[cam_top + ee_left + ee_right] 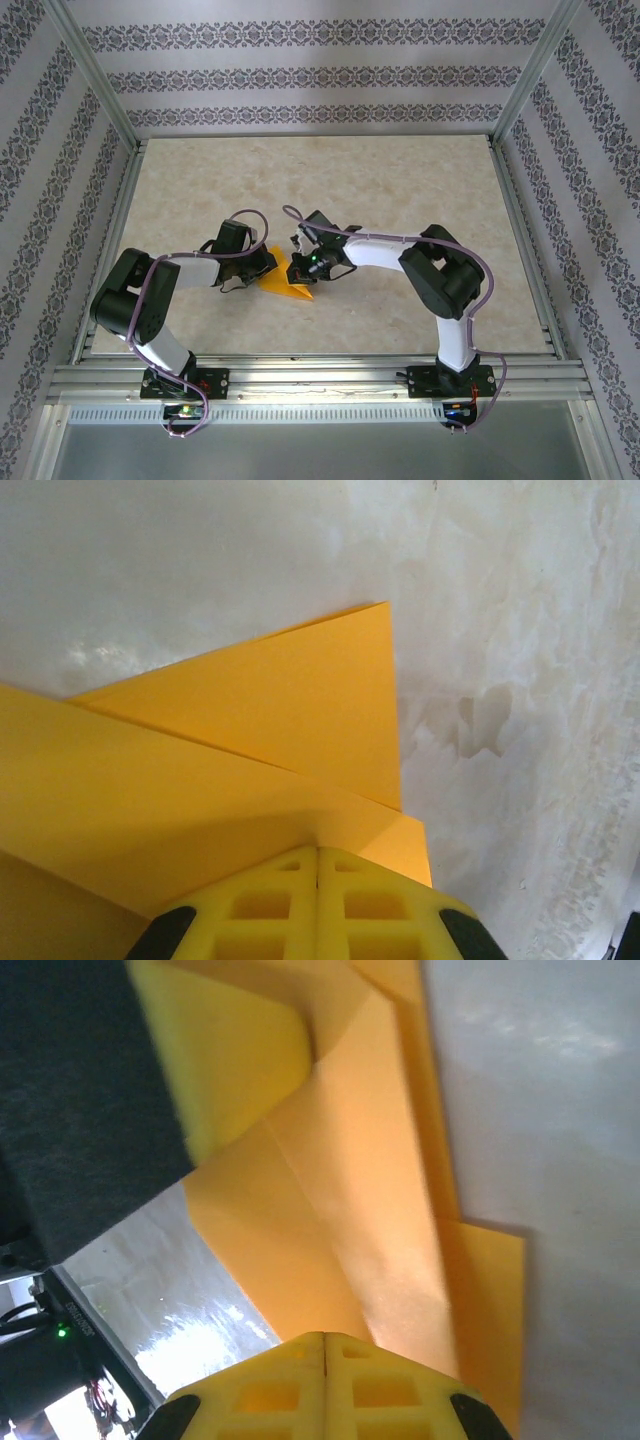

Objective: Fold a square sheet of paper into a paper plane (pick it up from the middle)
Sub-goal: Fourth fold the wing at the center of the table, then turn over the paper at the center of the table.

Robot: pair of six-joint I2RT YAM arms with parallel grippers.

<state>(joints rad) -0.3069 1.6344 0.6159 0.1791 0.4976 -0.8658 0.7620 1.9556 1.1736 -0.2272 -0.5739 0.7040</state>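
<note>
Marbled table, orange paper, patterned walls.

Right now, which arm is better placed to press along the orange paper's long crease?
Probably right: the right claw, shut, rests where the crease ends; the left claw, shut, sits on the paper.

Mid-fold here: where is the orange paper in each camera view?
Top external: orange paper just left of centre, lower half.
Left wrist: paper covers left and middle, above the shut left claw.
Right wrist: paper runs down the middle, above the shut right claw.
Shared landmark: pale marbled table.
</note>
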